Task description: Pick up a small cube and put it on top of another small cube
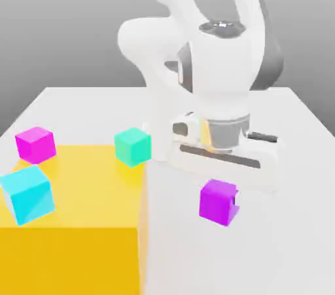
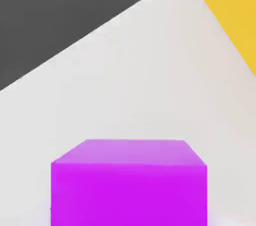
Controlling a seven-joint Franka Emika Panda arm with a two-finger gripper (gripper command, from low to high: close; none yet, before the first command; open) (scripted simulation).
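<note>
Gripper point(image 1: 222, 189) pointing straight down from the white arm, closed onto the small cube point(image 1: 216, 203), fingers pinched against its sides. Violet-purple, seen slightly tilted, hanging directly under the hand over the white table point(image 1: 294, 241). Whether clear of the table or resting on it, cannot tell.

Seen close from the hand view as a broad violet block point(image 2: 129, 185), pale table point(image 2: 140, 84) beyond it and a slice of yellow point(image 2: 230, 9) at one corner.

Toward the exterior view's left, a yellow block point(image 1: 72, 222). Green cube point(image 1: 133, 146) at its far corner on the side nearest the arm, well apart from the held one. Magenta cube point(image 1: 35, 144) at the far corner on the exterior view's left. Cyan cube point(image 1: 27, 193) nearer the camera, tilted.
</note>
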